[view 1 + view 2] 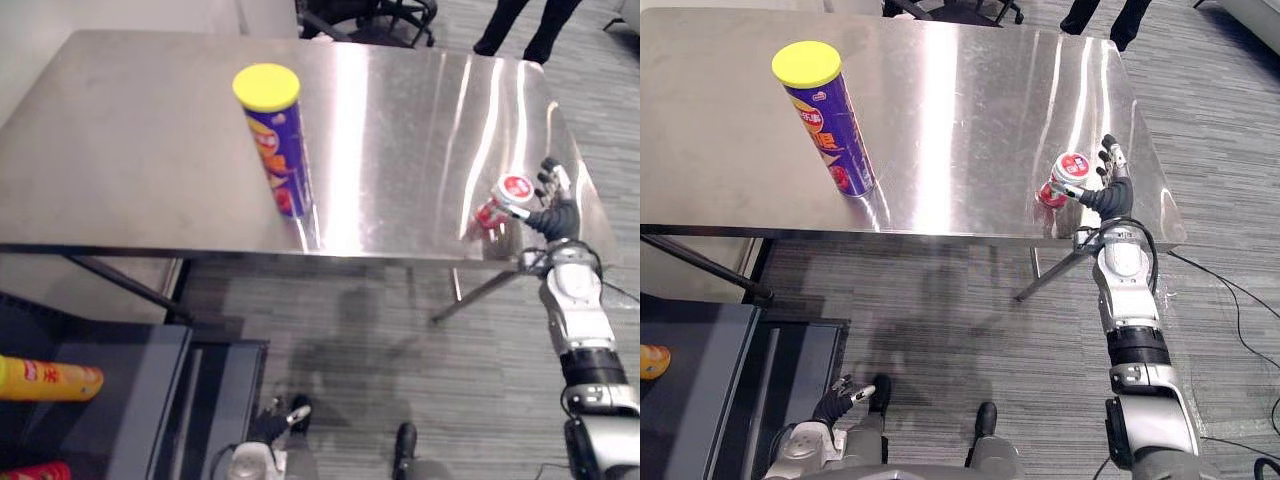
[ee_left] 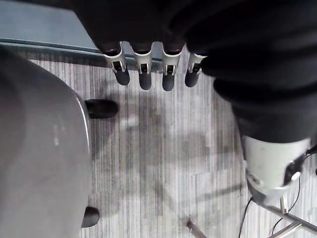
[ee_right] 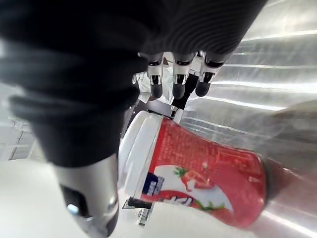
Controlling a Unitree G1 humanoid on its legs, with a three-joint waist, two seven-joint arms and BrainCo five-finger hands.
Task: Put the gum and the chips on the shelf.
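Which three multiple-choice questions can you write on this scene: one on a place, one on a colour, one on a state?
1. Where is the gum?
A. on the table, beside the right hand
B. on the floor
C. on top of the chips

2. What colour is the chips' lid?
A. red
B. yellow
C. green

3. How are the chips?
A. lying flat
B. leaning on the gum
C. standing upright

Answers: 1 A, the gum is near the table's right end, next to the hand. 2 B, the lid is plain yellow. 3 C, the can stands on its base, lid up.
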